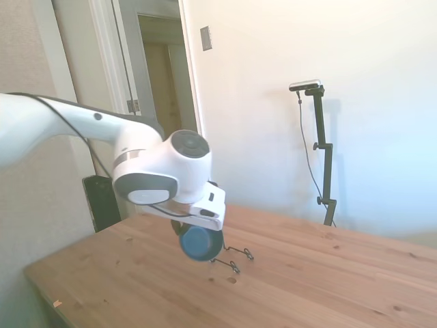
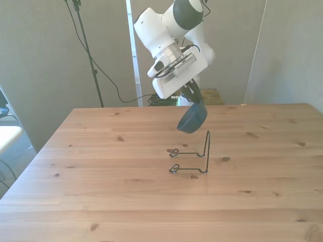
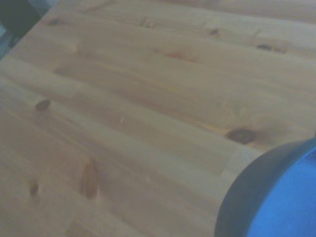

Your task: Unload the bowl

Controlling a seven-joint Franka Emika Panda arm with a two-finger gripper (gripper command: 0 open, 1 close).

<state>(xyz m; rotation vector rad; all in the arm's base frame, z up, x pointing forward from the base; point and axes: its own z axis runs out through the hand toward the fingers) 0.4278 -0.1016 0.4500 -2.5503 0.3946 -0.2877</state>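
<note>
Jaws (image 2: 193, 95) clenched on rim of blue bowl (image 2: 192, 119), visible in front view; in side view partly hidden behind bowl. Bowl hangs tilted below jaws, clear of bench (image 2: 101, 201), above and just beside black wire stand (image 2: 194, 157). Side view: bowl (image 1: 200, 242) partly covered by wrist, stand (image 1: 233, 258) beyond it. Wrist view: blurred, bowl (image 3: 276, 197) cut off at frame corner, stand out of frame. No legible writing.
</note>
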